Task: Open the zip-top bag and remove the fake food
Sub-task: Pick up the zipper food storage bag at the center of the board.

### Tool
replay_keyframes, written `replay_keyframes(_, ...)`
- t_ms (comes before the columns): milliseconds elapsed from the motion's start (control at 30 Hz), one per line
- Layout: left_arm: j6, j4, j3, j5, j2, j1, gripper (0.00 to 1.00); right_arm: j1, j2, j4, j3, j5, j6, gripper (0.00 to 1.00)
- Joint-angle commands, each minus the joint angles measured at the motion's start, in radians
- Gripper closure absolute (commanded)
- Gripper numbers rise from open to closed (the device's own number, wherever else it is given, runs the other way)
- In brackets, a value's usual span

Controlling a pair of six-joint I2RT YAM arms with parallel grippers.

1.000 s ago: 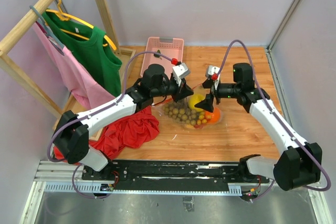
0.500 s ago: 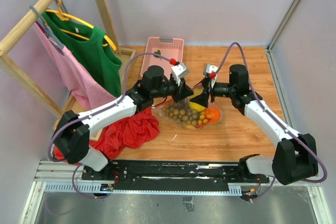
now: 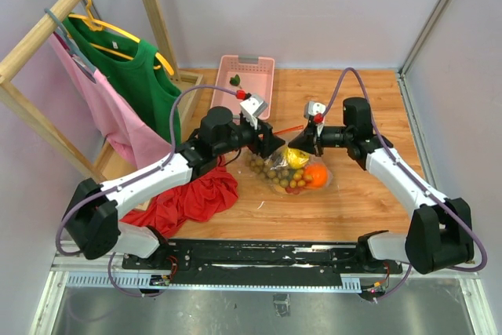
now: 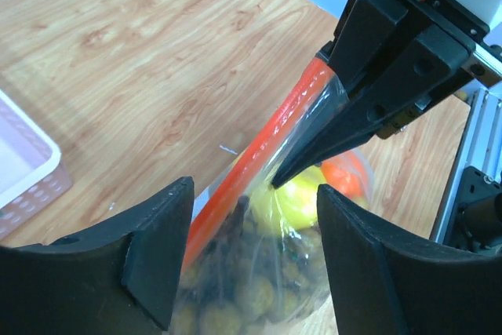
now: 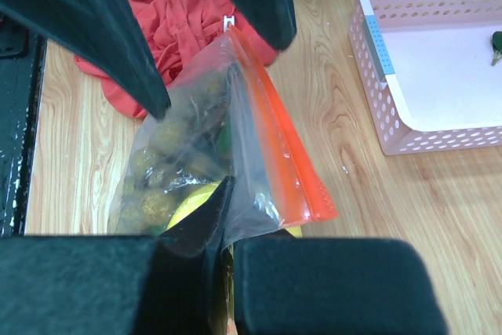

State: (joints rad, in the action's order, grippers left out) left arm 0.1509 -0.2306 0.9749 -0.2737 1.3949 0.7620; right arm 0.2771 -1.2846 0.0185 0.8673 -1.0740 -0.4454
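Right wrist view: the right gripper [image 5: 225, 202] is pinched shut on the bag [image 5: 196, 131] just beside its zip [image 5: 278, 154]. The left gripper [image 4: 252, 194] stands open at the mouth, holding nothing. The bag rests on the table [image 3: 369, 202] with all the food [image 3: 276, 172] inside; whether the zip is parted, I cannot tell.

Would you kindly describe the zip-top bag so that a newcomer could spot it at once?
On the wooden table, look at the middle, just right of the red cloth and nearer than the pink basket. The zip-top bag is the clear crinkly pouch there; only it has an orange-red strip along its mouth and small fruits showing through.
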Motion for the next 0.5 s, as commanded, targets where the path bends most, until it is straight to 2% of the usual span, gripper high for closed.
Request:
replay_keyframes(0,-0.027,-0.051,-0.065,0.069,-0.105,0.007,0.3,-0.032,0.005,0.163,0.067,-0.086,-0.152,0.99)
replay_keyframes(67,-0.048,-0.051,-0.107,0.089,-0.152,0.005,0.28,-0.042,-0.014,0.227,0.092,-0.122,-0.209,0.99)
replay_keyframes(200,-0.067,-0.06,-0.202,0.152,-0.277,0.004,0.17,-0.05,-0.061,0.36,0.151,-0.169,-0.332,0.99)
replay_keyframes(333,-0.086,-0.112,-0.318,0.153,-0.377,-0.004,0.08,-0.051,-0.099,0.46,0.214,-0.181,-0.411,0.99)
replay_keyframes(467,-0.093,-0.131,-0.402,0.128,-0.416,-0.019,0.06,-0.052,-0.104,0.504,0.232,-0.185,-0.457,0.99)
